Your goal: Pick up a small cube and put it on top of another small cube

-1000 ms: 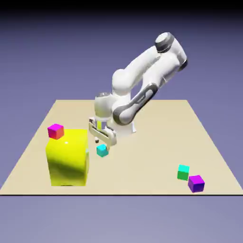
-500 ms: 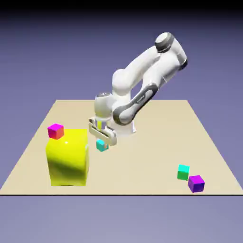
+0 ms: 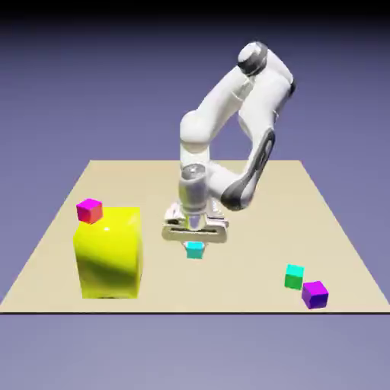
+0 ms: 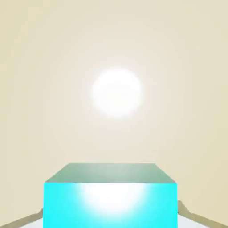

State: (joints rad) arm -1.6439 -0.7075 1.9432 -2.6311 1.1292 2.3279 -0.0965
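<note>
Tan tabletop (image 3: 251, 266), pincer (image 3: 195, 245) gripping turquoise cube (image 3: 195, 250)

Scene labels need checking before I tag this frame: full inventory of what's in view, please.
cyan cube: 1, cyan, between the gripper's fingers
yellow block: 1, yellow, on the table towards the exterior view's left
magenta cube: 1, magenta to red, at the top of the yellow block
green cube: 1, green with a turquoise top, table, exterior view's right
purple cube: 1, purple, beside the green cube, nearer the camera
table: 1, tan, under everything
backdrop: 1, blue-violet, behind the table
arm: 1, white with dark grey joints, from the table's far side
gripper: 1, pale, closed on the cyan cube
</note>
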